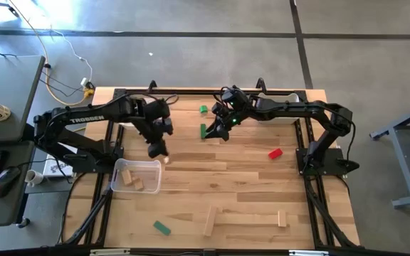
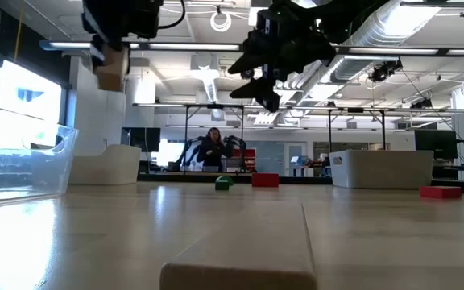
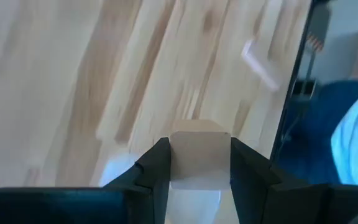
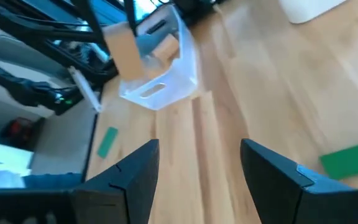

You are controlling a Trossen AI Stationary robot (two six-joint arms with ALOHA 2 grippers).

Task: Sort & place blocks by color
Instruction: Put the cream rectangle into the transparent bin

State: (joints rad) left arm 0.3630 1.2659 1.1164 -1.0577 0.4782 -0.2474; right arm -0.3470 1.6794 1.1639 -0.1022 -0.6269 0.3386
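My left gripper (image 1: 158, 149) hangs above the table just beyond the clear bin (image 1: 135, 176) and is shut on a plain wood block (image 3: 197, 155). Two more wood blocks (image 1: 132, 180) lie in that bin. My right gripper (image 1: 221, 130) is open, raised over the table's far middle, next to a green block (image 1: 203, 131) that lies flat. Another green block (image 1: 203, 109), a red block (image 1: 275, 153), a third green block (image 1: 161, 227) and two wood bars (image 1: 211, 220) (image 1: 282, 218) lie loose on the table. My left gripper pinches the wood block by two opposite side faces (image 3: 174, 158) between its fingers, which point down from above. In the low view the block (image 2: 111, 74) hangs below the fingertips, lifted well clear of the table.
White bins stand along the far edge (image 2: 103, 165) (image 2: 381, 169). A wood block (image 2: 240, 278) lies close to the low camera. A person (image 2: 212, 149) shows in the room beyond. Bare tabletop lies between the clear bin and the red block.
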